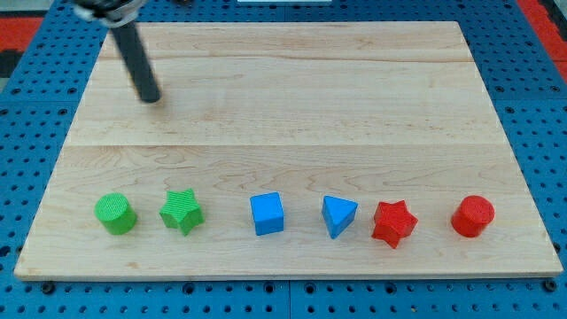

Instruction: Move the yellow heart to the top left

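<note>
No yellow heart shows anywhere in the camera view. My tip [151,97] rests on the wooden board [292,106] near its top left, far above the row of blocks. Along the view's bottom, from left to right, lie a green cylinder [115,213], a green star [182,211], a blue cube [267,213], a blue triangular block [337,215], a red star [393,221] and a red cylinder [472,215]. My tip touches none of them.
The board lies on a blue pegboard surface [532,80]. A red area [18,22] shows at the view's top corners.
</note>
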